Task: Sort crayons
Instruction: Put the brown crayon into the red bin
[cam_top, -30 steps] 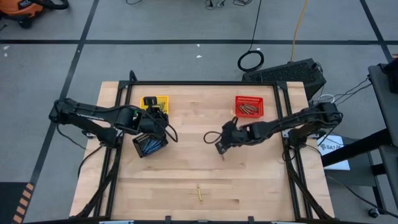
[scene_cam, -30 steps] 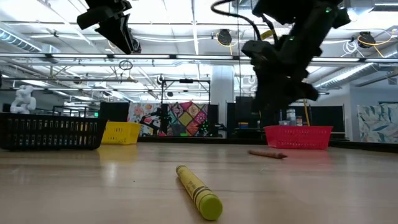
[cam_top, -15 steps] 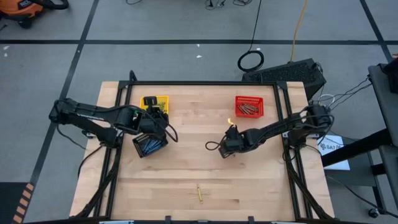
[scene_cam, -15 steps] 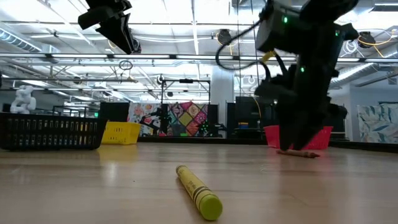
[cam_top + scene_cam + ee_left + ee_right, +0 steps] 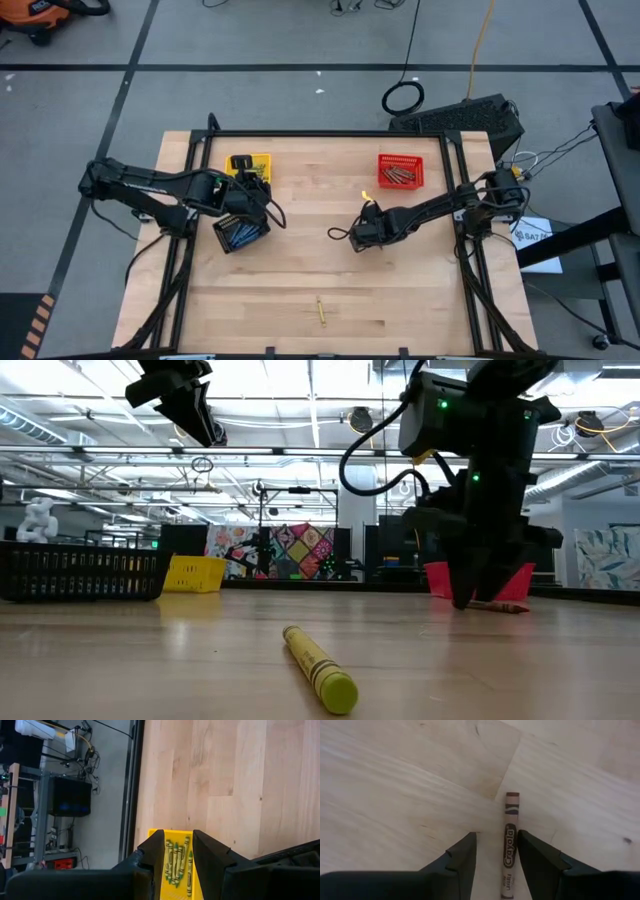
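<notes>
A brown-red crayon (image 5: 510,845) lies flat on the table, between the fingers of my open right gripper (image 5: 497,837). That gripper (image 5: 358,240) points down at mid-table, with its tips at the wood (image 5: 470,598). My left gripper (image 5: 252,190) hangs open and empty, high above the yellow basket (image 5: 176,870), which holds green crayons. A yellow crayon (image 5: 321,311) lies alone near the front edge. The black basket (image 5: 241,233) holds blue crayons, and the red basket (image 5: 401,171) holds brown-red ones. My right gripper straddles the brown-red crayon from above, its fingers lying along it. The crayon runs close beside one finger's inner side (image 5: 521,845), and I cannot tell whether they touch. The crayon lies flat on the table.
The yellow basket (image 5: 250,165) stands at the far left. The black one is just in front of it, under my left arm. The red basket stands at the far right. Bare wood stretches between the baskets and the front edge.
My right gripper has come down to the table and tipped from slanting to nearly straight down, rolling a little. In the low view the brown-red crayon now lies farther toward the table's right edge.
</notes>
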